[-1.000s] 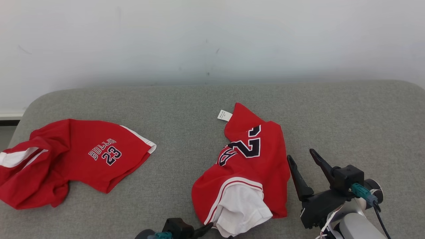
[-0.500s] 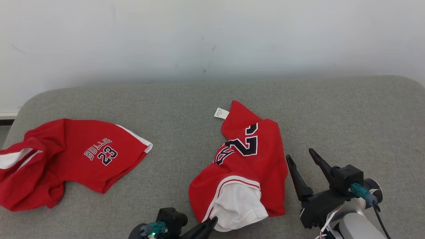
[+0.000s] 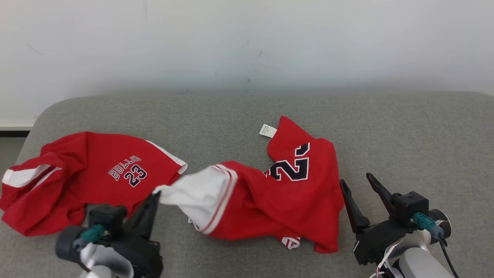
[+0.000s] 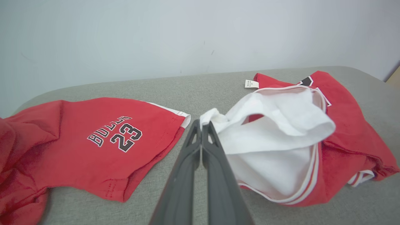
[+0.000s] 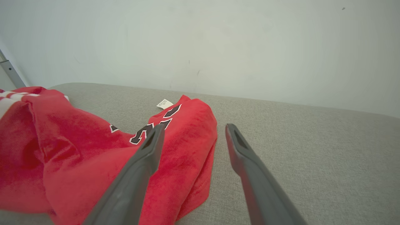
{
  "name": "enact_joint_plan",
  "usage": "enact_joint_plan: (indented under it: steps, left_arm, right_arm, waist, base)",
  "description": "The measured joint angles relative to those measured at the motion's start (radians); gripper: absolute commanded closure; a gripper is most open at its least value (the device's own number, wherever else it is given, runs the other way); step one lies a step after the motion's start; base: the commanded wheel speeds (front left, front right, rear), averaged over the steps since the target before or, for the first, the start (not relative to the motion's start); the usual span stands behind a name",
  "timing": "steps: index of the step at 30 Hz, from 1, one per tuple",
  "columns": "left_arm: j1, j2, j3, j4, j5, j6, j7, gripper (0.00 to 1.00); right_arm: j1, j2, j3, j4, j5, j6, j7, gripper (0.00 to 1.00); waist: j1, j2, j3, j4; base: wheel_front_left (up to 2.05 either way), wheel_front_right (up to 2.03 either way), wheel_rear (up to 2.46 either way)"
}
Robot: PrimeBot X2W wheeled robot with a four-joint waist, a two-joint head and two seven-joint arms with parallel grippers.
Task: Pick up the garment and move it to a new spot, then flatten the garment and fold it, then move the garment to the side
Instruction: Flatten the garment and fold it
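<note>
Judged the step in hand as the pick-and-move: hauling the garment (image 3: 293,200) by one white corner toward a new spot on the grey padded surface (image 3: 405,135). To do it well: lift higher before travelling sideways, so as not to plough the trailing red bulk along the surface. Steer clear of the second red shirt (image 3: 96,170) marked BULLS 23, lying close by the held corner on the robot's left. Watch for slip, given a pinch on one thin edge only. Set down in open space with room to flatten on every side. Found the left gripper (image 3: 156,195) clamped fully closed on the white lining corner (image 4: 212,117), fingers pressed together with cloth bunched at the tips, plain in the left wrist view. Found the right gripper (image 3: 355,179) spread wide, holding nothing, poised just beside the garment's right edge; could not tell whether touching the cloth. Located the garment mid-surface, stretched from the raised white corner at left to the red body with the large number print at right, mostly resting on the surface, small label (image 3: 267,130) at the far edge. Worth bringing the right gripper to a second corner for the flattening.
</note>
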Motion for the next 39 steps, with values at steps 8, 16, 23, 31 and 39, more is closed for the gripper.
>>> enact_joint_plan:
  steps: [8, 16, 23, 31, 39]
  left_arm:
    - [0.018, 0.078, 0.121, -0.016, 0.002, 0.018, -0.052, 1.00]
    - [0.069, 0.083, 0.160, -0.025, 0.003, 0.026, -0.065, 1.00]
    - [0.084, 0.080, 0.198, -0.040, 0.006, 0.026, -0.070, 1.00]
    - [0.084, 0.024, 0.181, -0.053, 0.017, 0.026, -0.076, 1.00]
    - [0.087, 0.026, 0.189, -0.055, 0.019, 0.026, -0.077, 1.00]
  right_arm:
    - [0.000, 0.000, -0.002, 0.016, 0.002, -0.006, 0.018, 0.00]
    - [-0.002, -0.002, -0.003, 0.032, 0.003, -0.007, 0.040, 0.00]
    - [-0.005, -0.001, -0.001, 0.061, 0.013, -0.008, 0.073, 0.00]
    - [-0.003, 0.005, 0.012, 0.113, 0.052, 0.006, 0.156, 0.00]
    - [0.035, 0.025, 0.013, 0.124, 0.126, 0.055, 0.235, 0.00]
  waist:
    - [-0.0001, 0.0000, 0.000, 0.025]
    - [0.0000, 0.0000, 0.011, 0.043]
    - [0.0000, 0.0000, 0.020, 0.050]
    - [0.0000, 0.0000, 0.024, 0.056]
    - [0.0000, 0.0000, 0.021, 0.059]
  base:
    - [0.00, 0.00, 0.00]
    - [0.00, 0.00, 0.00]
    - [0.00, 0.00, 0.00]
    - [0.00, 0.00, 0.00]
    - [0.00, 0.00, 0.00]
